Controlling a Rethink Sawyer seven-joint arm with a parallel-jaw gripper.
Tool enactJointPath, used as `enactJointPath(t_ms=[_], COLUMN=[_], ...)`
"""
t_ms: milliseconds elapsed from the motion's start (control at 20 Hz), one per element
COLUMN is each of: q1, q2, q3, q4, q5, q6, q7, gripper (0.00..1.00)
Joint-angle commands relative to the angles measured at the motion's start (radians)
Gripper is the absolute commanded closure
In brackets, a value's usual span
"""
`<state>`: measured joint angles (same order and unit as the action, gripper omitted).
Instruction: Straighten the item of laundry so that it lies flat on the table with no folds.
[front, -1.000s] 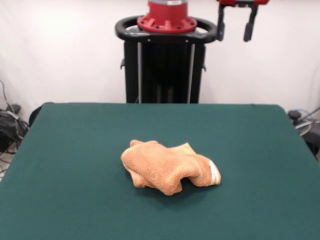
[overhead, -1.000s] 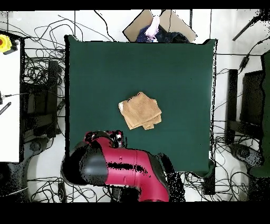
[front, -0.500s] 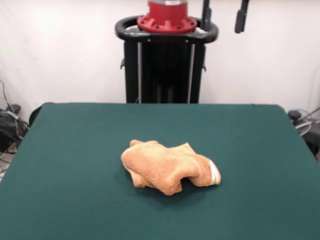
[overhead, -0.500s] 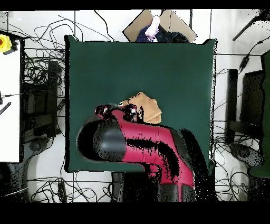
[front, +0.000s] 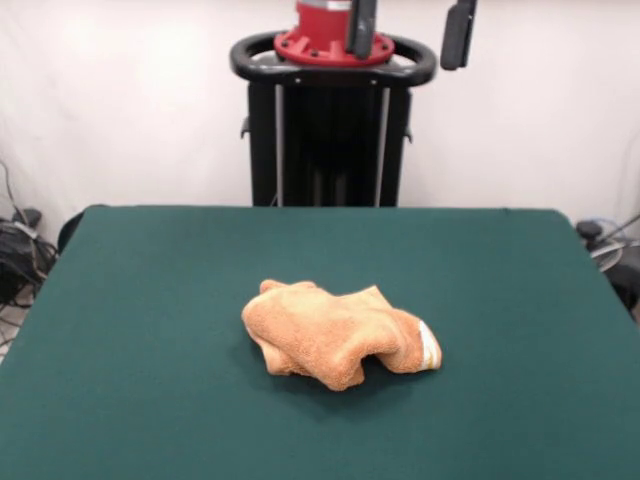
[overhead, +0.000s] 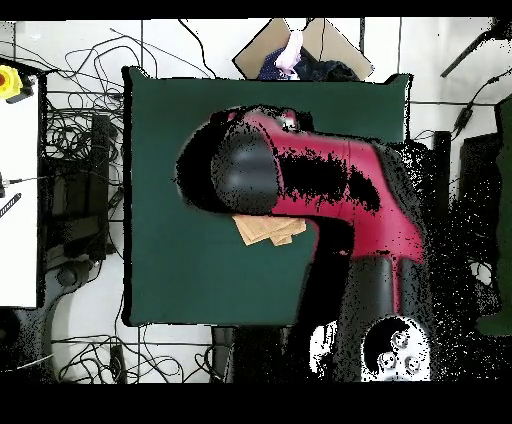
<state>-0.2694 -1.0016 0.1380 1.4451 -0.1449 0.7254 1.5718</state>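
One towel (front: 338, 333) on the table (front: 150, 300), sitting roughly mid-table in the front view, bunched into a lumpy heap with several folds and a raised hump toward its right end. White tag or band (front: 429, 345) shows at that right end. Two gripper fingers (front: 458, 35) hang at the top edge of the front view, in front of the red base ring and pedestal (front: 330, 140), well above the cloth and toward the table's near side. Gripper (front: 408, 30) is spread wide with clear wall visible between the fingers, nothing held. Overhead view: red and black arm (overhead: 300, 175) stretches across the table's middle and covers most of the towel; only a tan strip (overhead: 268, 230) pokes out below the arm's edge. Gripper itself is hidden under the arm in that view (can't make out the fingers there). Cardboard box (overhead: 300, 45) sits past the table's top edge, cables (overhead: 70, 130) on the floor at left.
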Motion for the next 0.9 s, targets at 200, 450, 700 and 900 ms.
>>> enactJointPath(t_ms=[200, 450, 700, 900], q1=[-0.017, 0.014, 0.028, 0.041], q2=[0.312, 0.482, 0.533, 0.536], q3=[0.163, 0.180, 0.163, 0.138], q4=[-0.406, -0.547, -0.575, -0.596], q5=[-0.099, -0.101, -0.082, -0.076], q6=[0.198, 0.308, 0.395, 0.489], q7=[-0.182, -0.152, -0.105, -0.080], gripper=[0.00, 0.00, 0.00, 0.00])
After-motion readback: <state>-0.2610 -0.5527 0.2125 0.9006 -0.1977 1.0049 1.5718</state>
